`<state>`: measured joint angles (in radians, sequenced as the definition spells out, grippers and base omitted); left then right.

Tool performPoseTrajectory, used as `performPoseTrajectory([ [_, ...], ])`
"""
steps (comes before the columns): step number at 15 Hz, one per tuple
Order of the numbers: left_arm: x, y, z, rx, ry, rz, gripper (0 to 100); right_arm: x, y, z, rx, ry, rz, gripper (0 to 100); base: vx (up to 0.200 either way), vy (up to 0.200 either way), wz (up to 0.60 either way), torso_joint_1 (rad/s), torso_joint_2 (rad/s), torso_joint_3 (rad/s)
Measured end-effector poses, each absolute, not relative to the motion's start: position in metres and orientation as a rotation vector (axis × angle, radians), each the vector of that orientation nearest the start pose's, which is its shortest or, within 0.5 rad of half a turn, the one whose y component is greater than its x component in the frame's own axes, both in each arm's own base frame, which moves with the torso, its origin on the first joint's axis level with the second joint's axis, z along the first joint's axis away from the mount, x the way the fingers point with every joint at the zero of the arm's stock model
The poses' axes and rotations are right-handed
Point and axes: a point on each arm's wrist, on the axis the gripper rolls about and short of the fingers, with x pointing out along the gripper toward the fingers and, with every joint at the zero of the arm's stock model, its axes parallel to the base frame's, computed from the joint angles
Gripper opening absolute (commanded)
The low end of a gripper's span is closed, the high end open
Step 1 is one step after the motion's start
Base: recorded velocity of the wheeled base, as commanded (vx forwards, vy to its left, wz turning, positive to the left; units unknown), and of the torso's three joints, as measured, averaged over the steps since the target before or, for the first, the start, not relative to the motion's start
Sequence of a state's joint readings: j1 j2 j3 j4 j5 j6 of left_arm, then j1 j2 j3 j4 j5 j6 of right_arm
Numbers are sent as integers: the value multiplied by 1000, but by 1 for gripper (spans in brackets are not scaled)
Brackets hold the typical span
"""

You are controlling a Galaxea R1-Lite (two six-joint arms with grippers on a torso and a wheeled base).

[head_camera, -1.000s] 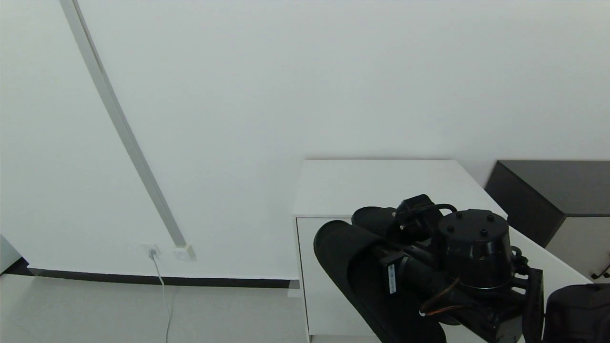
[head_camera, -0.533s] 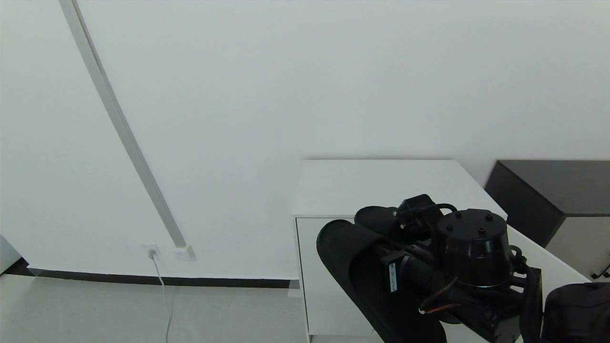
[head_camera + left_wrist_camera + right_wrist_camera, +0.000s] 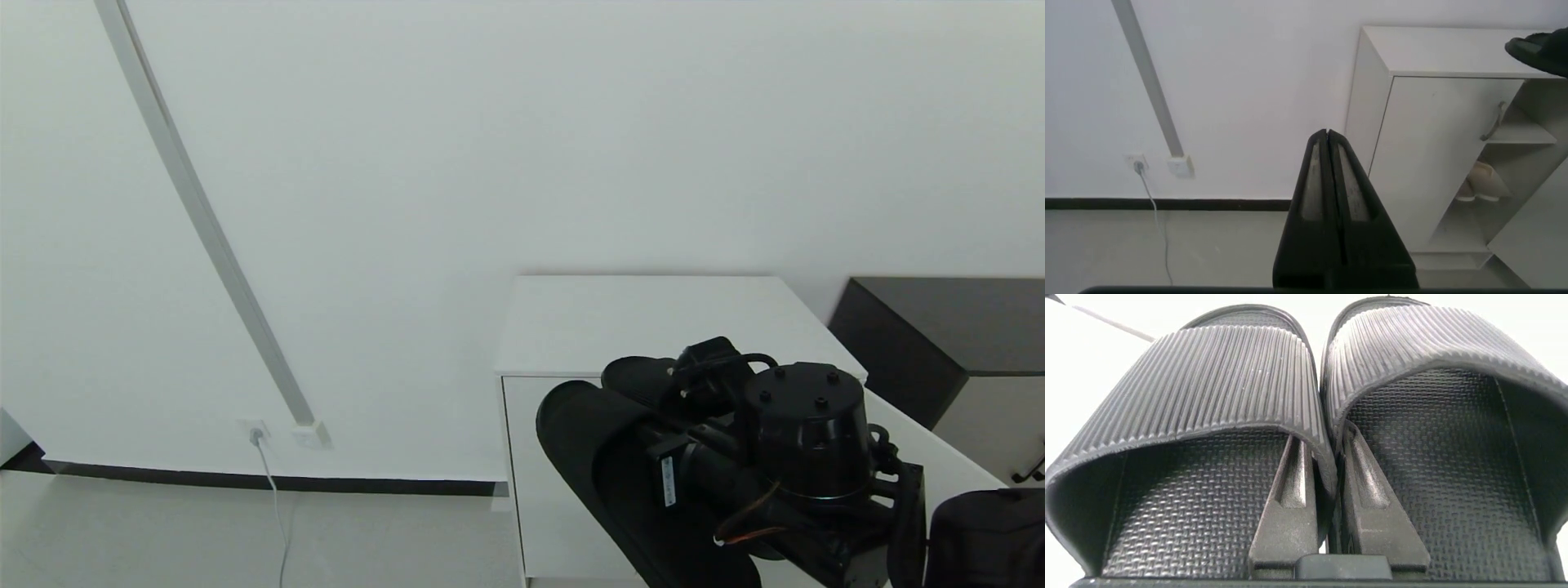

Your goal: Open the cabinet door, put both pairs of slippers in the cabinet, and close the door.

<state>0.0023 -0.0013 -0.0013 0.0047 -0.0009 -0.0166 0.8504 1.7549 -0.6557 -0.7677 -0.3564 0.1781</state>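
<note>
A pair of black slippers point(image 3: 1249, 408) is pinched side by side in my right gripper point(image 3: 1323, 449), whose fingers point(image 3: 1286, 498) are shut on their two inner edges. In the head view the black slippers point(image 3: 596, 441) hang in front of the white cabinet point(image 3: 637, 314), near its top front edge. The cabinet's left door point(image 3: 1437, 155) with its handle point(image 3: 1493, 122) is closed; the right side stands open, with a pair of beige slippers point(image 3: 1482, 181) on a shelf. My left gripper point(image 3: 1327, 188) is shut and empty, held off to the cabinet's left.
A dark grey cabinet point(image 3: 939, 327) stands to the right of the white one. On the wall to the left are a slanted cable duct point(image 3: 204, 220) and a socket with a cable point(image 3: 260, 433). Bare floor lies left of the cabinet.
The head camera has shifted a little, so the whole picture has moved. My right gripper keeps the black slippers in nearly the same place before the cabinet.
</note>
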Motion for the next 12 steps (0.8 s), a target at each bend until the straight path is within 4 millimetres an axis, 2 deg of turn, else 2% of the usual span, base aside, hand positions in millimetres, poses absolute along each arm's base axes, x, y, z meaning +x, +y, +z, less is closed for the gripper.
performPoseTrajectory([
  [12, -23, 0, 75, -17, 1, 1, 0, 201, 216, 140, -13, 306, 446, 0, 0, -200, 0, 2, 4, 2],
])
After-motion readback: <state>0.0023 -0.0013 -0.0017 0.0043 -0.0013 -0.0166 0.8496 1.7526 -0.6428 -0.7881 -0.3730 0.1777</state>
